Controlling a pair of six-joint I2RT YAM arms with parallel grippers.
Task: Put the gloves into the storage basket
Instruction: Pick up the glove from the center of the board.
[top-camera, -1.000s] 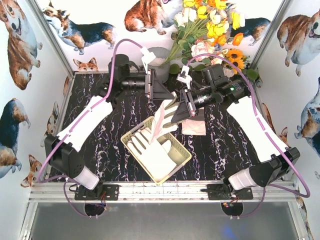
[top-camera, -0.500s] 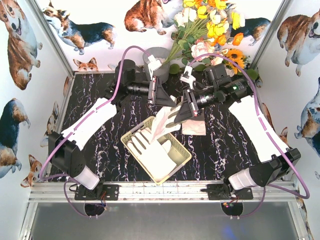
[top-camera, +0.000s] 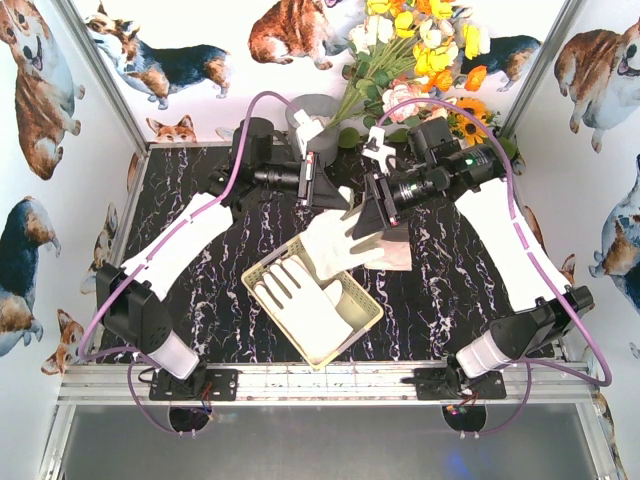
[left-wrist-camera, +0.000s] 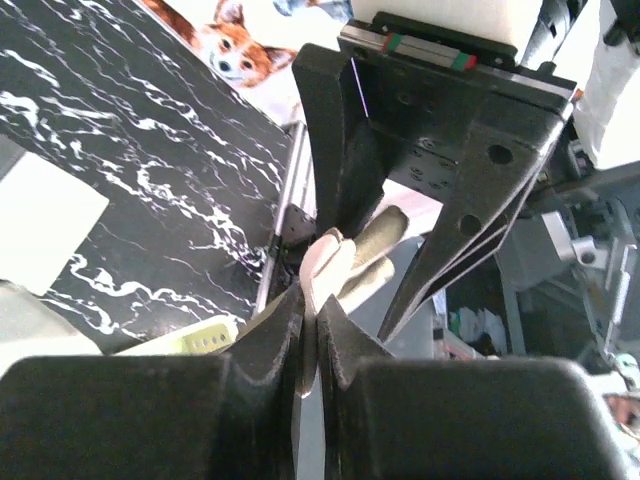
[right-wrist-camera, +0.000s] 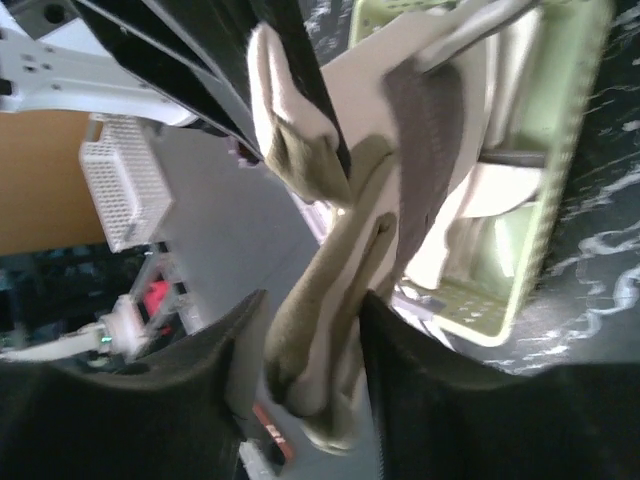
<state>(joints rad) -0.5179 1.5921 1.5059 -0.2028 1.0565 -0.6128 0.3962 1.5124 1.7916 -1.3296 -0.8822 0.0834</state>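
Black marbled table (top-camera: 200, 280) spreads below both my grippers, and below them, nearer my bases, sits the basket (top-camera: 366, 294), already holding gloves (top-camera: 300, 300) laid flat. Between my two grippers hangs another glove (top-camera: 345, 240), over the basket's far rim: my left gripper (left-wrist-camera: 310, 300) is pinched together on its fingertip, while its finger end lies between the parted fingers of my right gripper (right-wrist-camera: 312, 310), and I cannot tell whether they grip. I judge this the regrasping step; next I should close my right gripper on it and let go with my left.
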